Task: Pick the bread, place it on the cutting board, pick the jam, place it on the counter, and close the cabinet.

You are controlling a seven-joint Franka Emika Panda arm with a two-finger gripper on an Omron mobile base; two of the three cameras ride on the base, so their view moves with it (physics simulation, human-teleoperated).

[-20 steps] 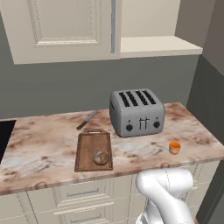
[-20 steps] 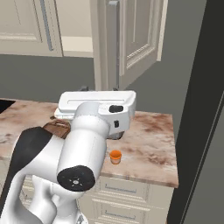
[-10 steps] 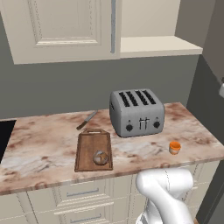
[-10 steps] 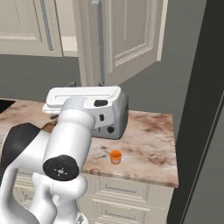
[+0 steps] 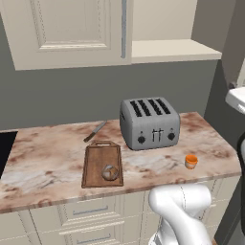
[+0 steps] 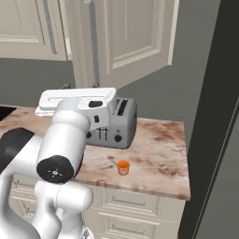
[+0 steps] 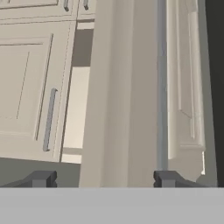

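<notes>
Up close, the gripper (image 7: 100,179) has its fingers spread wide, apparently holding nothing, facing the edge of the cabinet (image 7: 127,96) door, which stands ajar. Bread (image 5: 110,172) sits on the cutting board (image 5: 102,162), handle end pointing toward the wall. Jam (image 5: 191,161) stands upright on the counter (image 5: 43,162).

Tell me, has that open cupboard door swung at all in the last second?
Yes. In the right base view the cabinet door has swung leftward, closing; its handle now sits just above the toaster's left end.
</notes>
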